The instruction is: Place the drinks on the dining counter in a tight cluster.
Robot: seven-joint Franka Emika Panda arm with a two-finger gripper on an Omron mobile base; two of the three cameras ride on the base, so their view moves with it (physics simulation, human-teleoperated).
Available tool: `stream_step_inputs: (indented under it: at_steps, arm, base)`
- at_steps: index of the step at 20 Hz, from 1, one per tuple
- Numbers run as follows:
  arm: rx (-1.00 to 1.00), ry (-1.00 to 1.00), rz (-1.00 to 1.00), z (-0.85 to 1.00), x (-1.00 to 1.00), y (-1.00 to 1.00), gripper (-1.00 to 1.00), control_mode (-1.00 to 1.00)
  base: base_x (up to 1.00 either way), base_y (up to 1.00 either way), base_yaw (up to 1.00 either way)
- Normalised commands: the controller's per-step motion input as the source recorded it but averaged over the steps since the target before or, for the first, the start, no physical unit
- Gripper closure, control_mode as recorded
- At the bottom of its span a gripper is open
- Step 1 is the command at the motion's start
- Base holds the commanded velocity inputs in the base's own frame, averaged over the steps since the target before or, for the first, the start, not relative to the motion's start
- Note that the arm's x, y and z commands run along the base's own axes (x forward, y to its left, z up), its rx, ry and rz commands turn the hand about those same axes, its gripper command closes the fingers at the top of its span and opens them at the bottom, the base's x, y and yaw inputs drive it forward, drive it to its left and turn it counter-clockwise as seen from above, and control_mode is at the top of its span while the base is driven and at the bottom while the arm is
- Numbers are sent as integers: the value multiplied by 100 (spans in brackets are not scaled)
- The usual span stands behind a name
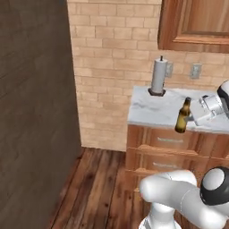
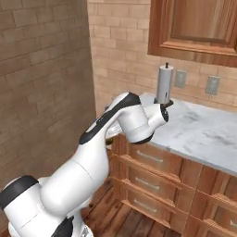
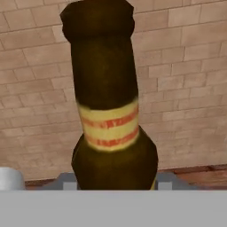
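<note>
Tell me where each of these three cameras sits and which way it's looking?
Left base view: behind the arm's left, facing the wall counter; white arm lower right, pincer gripping the brown bottle.
Right base view: behind its right; arm from lower left.
Hand view: on the hand, looking along the bottle at brick.
Both base views share the paper towel roll.

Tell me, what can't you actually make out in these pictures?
- Gripper fingers: left base view, too small where the gripper meets the bottle.
- Bottle's base: hand view, cut off at the bottom.
- Bottle itself: right base view, behind the arm.
- Wall counter's right end: left base view, cut by the picture edge.
- Label wording: blurred.
</note>
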Motion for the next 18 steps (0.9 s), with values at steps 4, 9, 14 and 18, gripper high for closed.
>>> stream_step_inputs:
  at_steps: [4, 9, 14, 18]
  arm:
    - [0, 0, 0, 0, 0, 0, 100, 100]
    - [0, 0, 0, 0, 0, 0, 100, 100]
    - [0, 0, 0, 0, 0, 0, 100, 100]
    - [0, 0, 0, 0, 0, 0, 100, 100]
  base:
    - [-2, 40, 94]
    - [-43, 6, 91]
    - [-53, 0, 89]
    - [-44, 0, 91]
